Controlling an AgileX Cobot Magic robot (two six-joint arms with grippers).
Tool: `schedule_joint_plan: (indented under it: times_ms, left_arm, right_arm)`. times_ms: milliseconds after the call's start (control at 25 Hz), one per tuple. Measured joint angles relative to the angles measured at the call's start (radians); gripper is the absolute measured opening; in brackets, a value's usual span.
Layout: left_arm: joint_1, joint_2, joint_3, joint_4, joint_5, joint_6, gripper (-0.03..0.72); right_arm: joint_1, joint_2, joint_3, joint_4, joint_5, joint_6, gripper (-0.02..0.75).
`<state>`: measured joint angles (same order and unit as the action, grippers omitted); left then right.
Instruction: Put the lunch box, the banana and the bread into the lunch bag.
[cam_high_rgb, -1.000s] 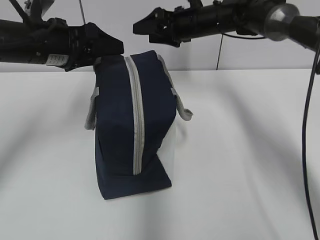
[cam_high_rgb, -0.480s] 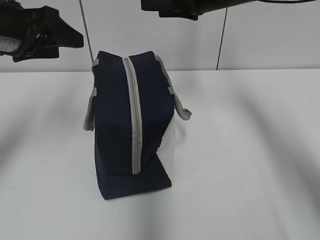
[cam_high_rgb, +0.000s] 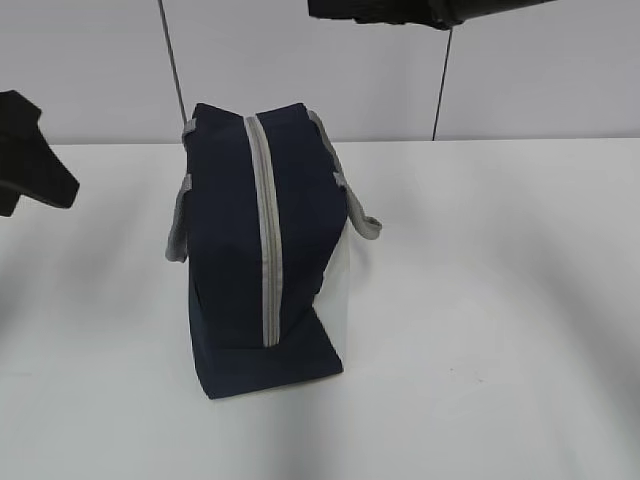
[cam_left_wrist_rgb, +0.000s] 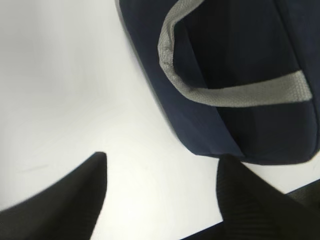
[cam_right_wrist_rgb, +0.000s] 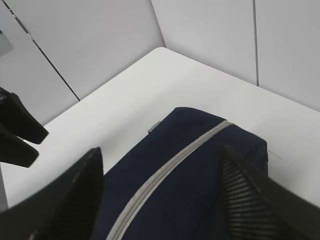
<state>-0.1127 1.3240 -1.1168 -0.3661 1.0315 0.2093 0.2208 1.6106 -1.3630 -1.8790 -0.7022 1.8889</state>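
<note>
**Two open grippers, one closed bag**

We see the lunch bag (cam_high_rgb: 262, 250) standing on the white table (cam_high_rgb: 500, 300), its grey zipper (cam_high_rgb: 264, 240) shut along the top. Our left gripper (cam_left_wrist_rgb: 160, 195) and right gripper (cam_right_wrist_rgb: 160, 190) both stand with jaws apart, holding nothing. Lunch box, banana and bread are not visible. Any careless arm sweep could tip the narrow bag.

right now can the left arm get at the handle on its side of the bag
Probably yes. The left gripper stands open over bare table, and the grey handle on the lunch bag lies uncovered just ahead, with nothing between them.
</note>
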Motion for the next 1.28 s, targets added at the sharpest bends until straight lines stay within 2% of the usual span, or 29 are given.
schedule_joint_plan:
  times_ms: [120,240,400,640,800,840,920,1040,1120,1280]
  left_arm:
    - [0.0,-0.053,0.0,0.014,0.042,-0.016,0.466]
    - [0.0,-0.095,0.0,0.016,0.093,-0.017,0.466]
    - [0.0,-0.157,0.0,0.017,0.182,-0.022,0.466]
    - [0.0,-0.281,0.044,0.021,0.195,-0.05,0.445]
    - [0.0,-0.363,0.134,0.035,0.189,-0.061,0.445]
    - [0.0,-0.38,0.153,0.037,0.183,-0.066,0.445]
    - [0.0,-0.416,0.191,0.042,0.174,-0.069,0.444]
    - [0.0,-0.47,0.231,0.044,0.169,-0.07,0.444]
    - [0.0,-0.503,0.243,0.047,0.169,-0.073,0.444]
    - [0.0,-0.551,0.246,0.055,0.171,-0.093,0.443]
  right_arm:
    - [0.046,-0.077,0.109,0.002,0.113,-0.018,0.516]
    - [0.103,-0.143,0.198,0.008,0.293,-0.032,0.516]
    - [0.167,-0.176,0.285,0.023,0.5,-0.134,0.516]
    - [0.182,-0.16,0.402,0.043,0.765,-0.342,0.516]
    - [0.182,-0.156,0.486,0.069,0.91,-0.456,0.516]
    - [0.182,-0.156,0.503,0.102,0.934,-0.491,0.516]
    - [0.182,-0.156,0.539,0.242,0.964,-0.597,0.516]
    - [0.208,-0.158,0.563,0.509,0.982,-0.766,0.515]
    - [0.257,-0.171,0.565,0.692,0.994,-0.941,0.515]
    - [0.378,-0.191,0.565,0.969,1.067,-1.179,0.512]
